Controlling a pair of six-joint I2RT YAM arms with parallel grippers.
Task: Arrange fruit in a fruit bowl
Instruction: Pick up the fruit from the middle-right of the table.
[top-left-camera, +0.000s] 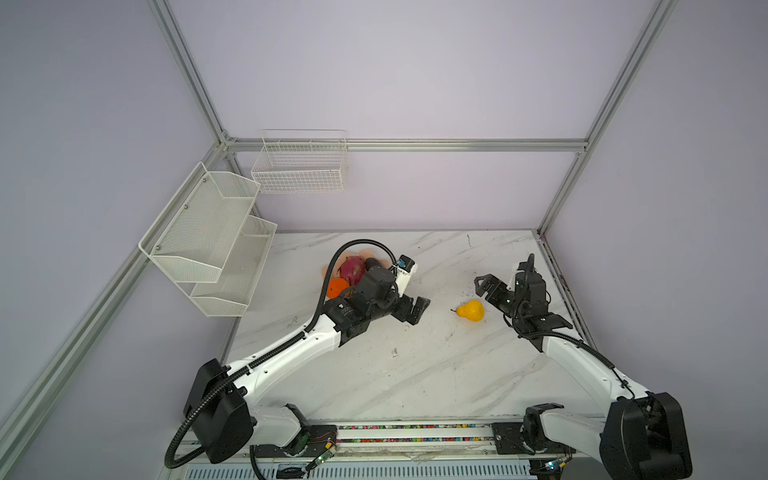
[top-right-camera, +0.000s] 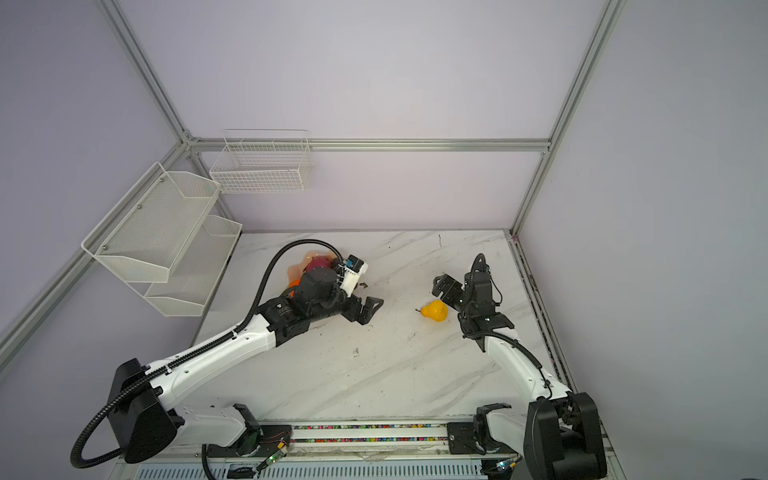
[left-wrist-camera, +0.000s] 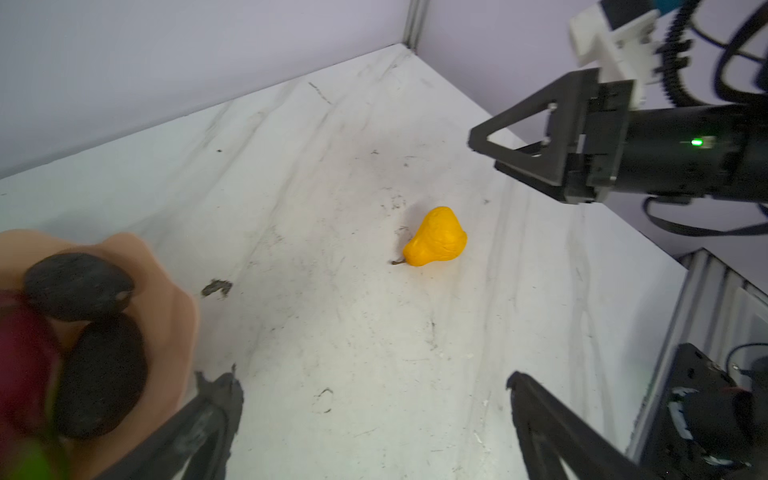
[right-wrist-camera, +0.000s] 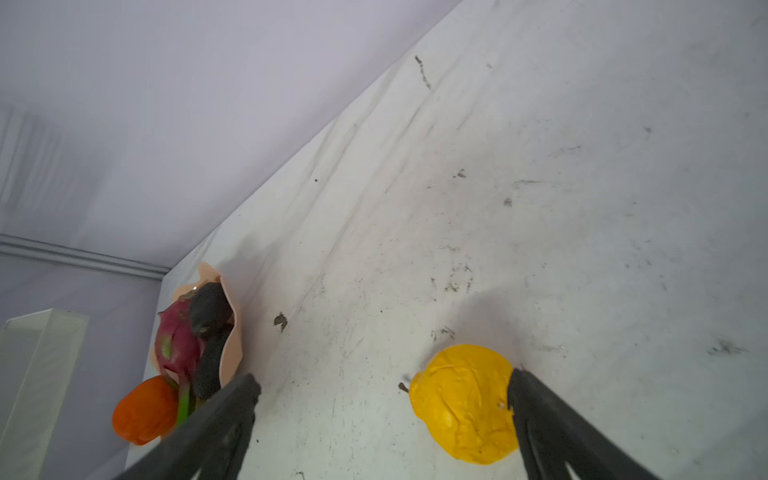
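Both the left gripper (top-left-camera: 417, 311) and right gripper (top-left-camera: 481, 286) gape wide, empty, with the yellow pear (top-left-camera: 471, 311) on the table (top-left-camera: 415, 374) just beside the right one, outside the bowl (left-wrist-camera: 174, 307).

A scuffed white marble tabletop (top-left-camera: 415, 374) was enclosed by pale lavender walls (top-left-camera: 415, 62) and aluminium framing (top-left-camera: 415, 145); white wire baskets (top-left-camera: 299, 174) were hung on them.

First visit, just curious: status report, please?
Left gripper open, empty; right gripper open, empty. Yellow pear lying on marble table, outside peach-pink scalloped bowl. Nothing blocking.
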